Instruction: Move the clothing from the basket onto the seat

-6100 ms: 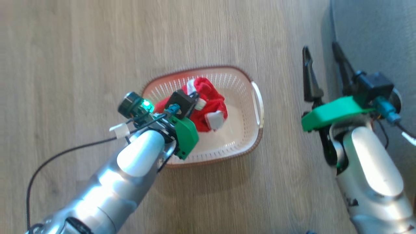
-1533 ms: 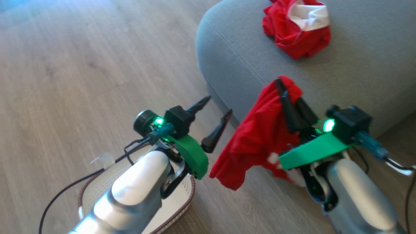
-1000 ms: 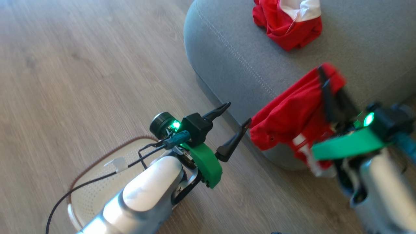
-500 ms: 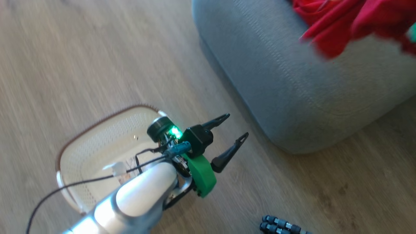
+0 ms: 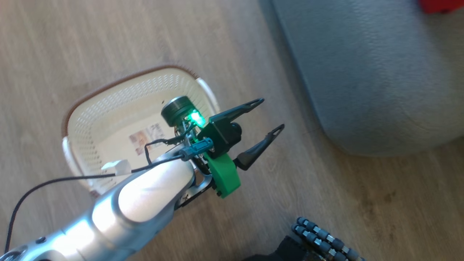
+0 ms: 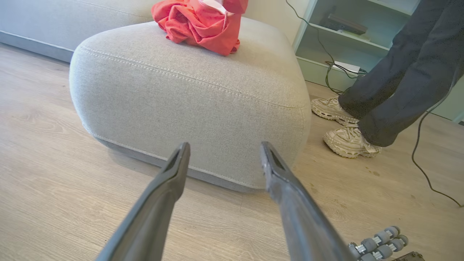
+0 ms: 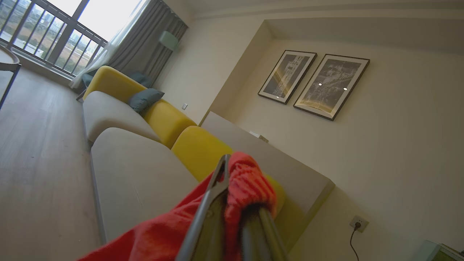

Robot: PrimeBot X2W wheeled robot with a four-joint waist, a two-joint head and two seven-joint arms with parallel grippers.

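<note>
Right gripper [image 7: 235, 177] clamps clothing [image 7: 255, 183] (red), seemingly over the seat [image 6: 188, 98]; left gripper [image 6: 224, 146] gapes.

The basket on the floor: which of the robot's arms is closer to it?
Left. The left gripper hangs open just beyond the basket's rim, its forearm crossing the basket. The right gripper, fingers clamped on red clothing, is raised above a grey sofa cushion.

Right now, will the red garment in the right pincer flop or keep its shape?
Likely floppy: the red garment bunches over the right pincer and trails away limply. Probably light, as one pinch carries it. It should slump like the heap on the seat.
</note>
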